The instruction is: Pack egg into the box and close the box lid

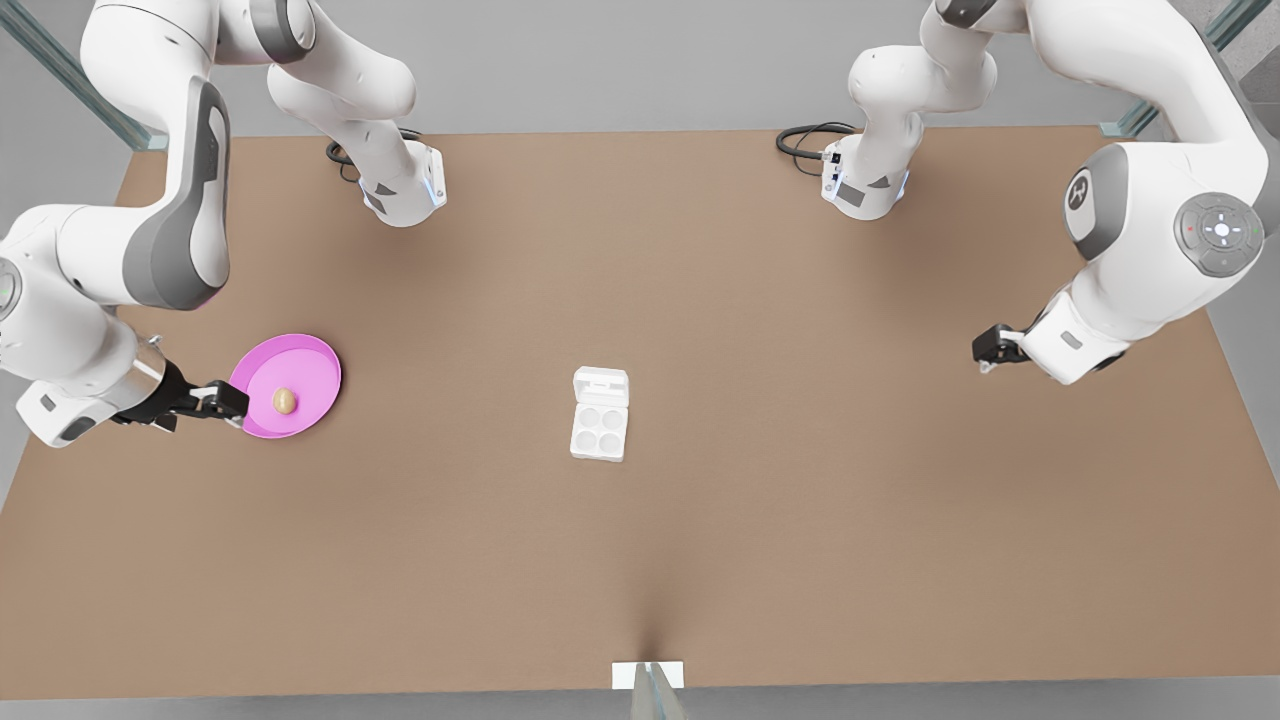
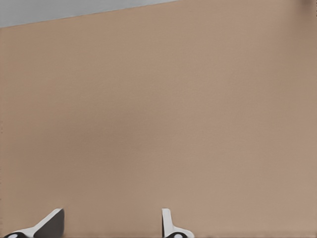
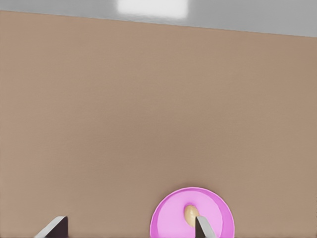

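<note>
front view: the egg lies on the pink plate at mid-left, right gripper at its rim; the box sits centre, the box lid open; left gripper waits mid-right.

left wrist view: fingers apart over bare table.

right wrist view: fingers spread above the egg.

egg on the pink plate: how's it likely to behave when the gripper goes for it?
The egg is smooth and oval, so it will probably roll or slip if nudged off-centre. It looks tiny against the plate, so likely light; a gentle squeeze seems wise. The right gripper, open at the plate's edge, might shift the plate. The left gripper waits, open.
</note>
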You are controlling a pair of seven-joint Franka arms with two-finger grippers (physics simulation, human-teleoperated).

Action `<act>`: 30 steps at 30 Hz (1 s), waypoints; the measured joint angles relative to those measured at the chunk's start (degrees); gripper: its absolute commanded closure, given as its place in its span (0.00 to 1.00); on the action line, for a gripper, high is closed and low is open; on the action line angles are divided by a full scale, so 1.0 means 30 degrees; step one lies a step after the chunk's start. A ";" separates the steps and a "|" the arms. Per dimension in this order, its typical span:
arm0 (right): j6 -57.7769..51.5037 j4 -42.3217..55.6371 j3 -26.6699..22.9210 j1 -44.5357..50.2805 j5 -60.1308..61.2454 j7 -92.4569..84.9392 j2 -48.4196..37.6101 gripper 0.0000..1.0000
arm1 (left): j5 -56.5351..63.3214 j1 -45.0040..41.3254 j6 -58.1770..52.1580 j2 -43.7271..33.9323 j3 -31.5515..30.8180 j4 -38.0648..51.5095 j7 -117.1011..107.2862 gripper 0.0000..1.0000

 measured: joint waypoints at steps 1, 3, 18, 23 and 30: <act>0.0023 -0.0134 0.0000 -0.0001 0.0000 0.0026 -0.0027 0.00 | 0.0005 0.0002 -0.0135 -0.0027 0.0000 0.0000 0.0000 0.00; 0.2778 -0.4367 -0.0027 -0.0135 -0.0162 0.0089 -0.1330 0.00 | 0.0010 -0.0001 -0.0177 -0.0030 0.0000 0.0000 0.0000 0.00; 1.4246 -1.6493 -0.0088 -0.3150 -0.1195 -0.3256 -0.0351 0.00 | 0.0086 0.0024 -0.0001 0.0349 0.0000 0.0146 -0.0346 0.00; 1.4561 -1.6614 -0.0088 -0.4222 -0.1671 -0.5239 0.0156 0.00 | 0.0045 0.0001 0.0028 0.0527 -0.0059 0.0158 -0.0352 0.00; 1.4824 -1.6673 -0.0088 -0.4787 -0.1681 -0.6062 0.1328 0.00 | 0.0030 -0.0034 0.0028 0.0527 -0.0117 0.0147 -0.0381 0.00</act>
